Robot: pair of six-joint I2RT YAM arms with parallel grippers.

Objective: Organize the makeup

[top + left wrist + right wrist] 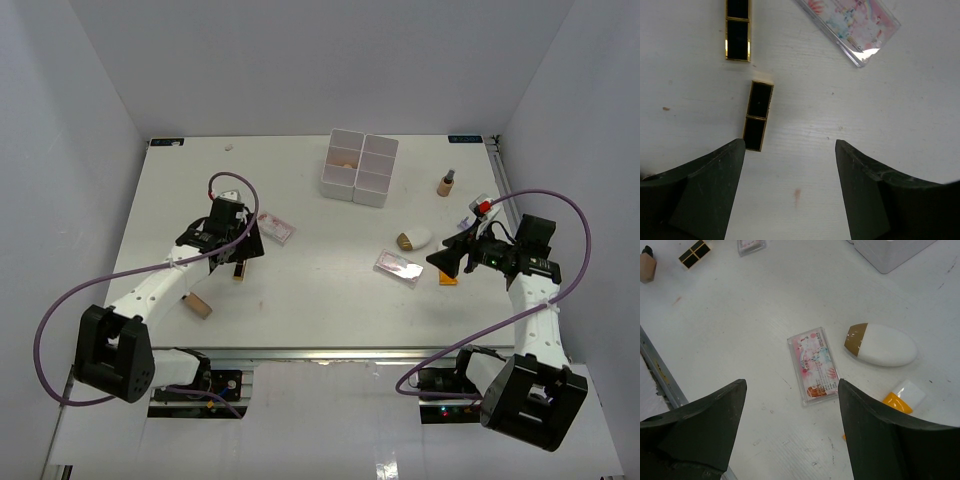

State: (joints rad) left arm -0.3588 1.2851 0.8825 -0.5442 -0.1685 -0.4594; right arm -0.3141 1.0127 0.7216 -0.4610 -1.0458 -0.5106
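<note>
My left gripper (790, 145) hangs open over bare table, nothing between its fingers. A black-gold lipstick (758, 116) lies just beyond its left fingertip, a second lipstick (737, 30) sits farther on, and a pink flat packet (850, 25) is at the upper right. My right gripper (791, 385) is open too, above another pink packet (815, 366) that lies just ahead of its jaws. The white-gold piece (882, 344) and the orange tube (904, 396) lie to the packet's right. A tan dark-capped bottle (447, 183) stands at the back right. A beige sponge (345, 165) sits in the white box.
The white multi-compartment box (372, 150) stands at the back middle. A tan piece with a dark end (197, 305) lies near the front left edge, beside the left arm. The metal table rim (660, 375) runs close to my right gripper's left finger.
</note>
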